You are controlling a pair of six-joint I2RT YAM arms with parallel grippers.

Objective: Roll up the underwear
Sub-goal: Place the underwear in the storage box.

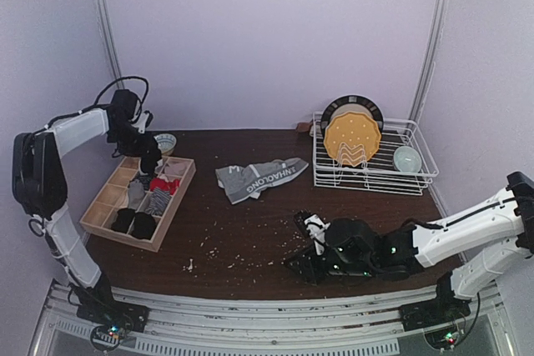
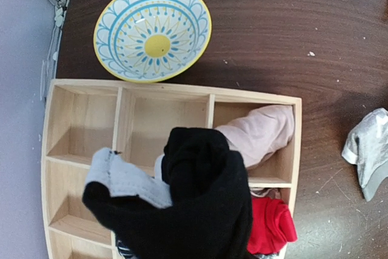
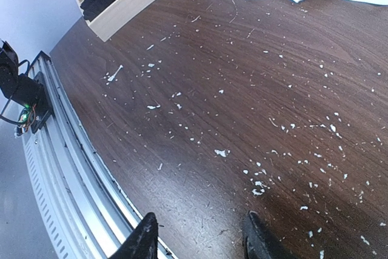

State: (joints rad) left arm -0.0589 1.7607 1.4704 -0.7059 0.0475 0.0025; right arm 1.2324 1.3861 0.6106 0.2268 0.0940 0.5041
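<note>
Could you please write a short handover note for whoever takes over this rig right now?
Left gripper: closed on a black underwear bundle with some grey cloth, hanging over the wooden organizer.
Right gripper: open, empty, low over the table near its front edge.
Done: several rolled pieces sit in the organizer's compartments.
Left: place the black bundle in a compartment; the grey lettered-waistband underwear lies unrolled mid-table, to be rolled and stored.
</note>
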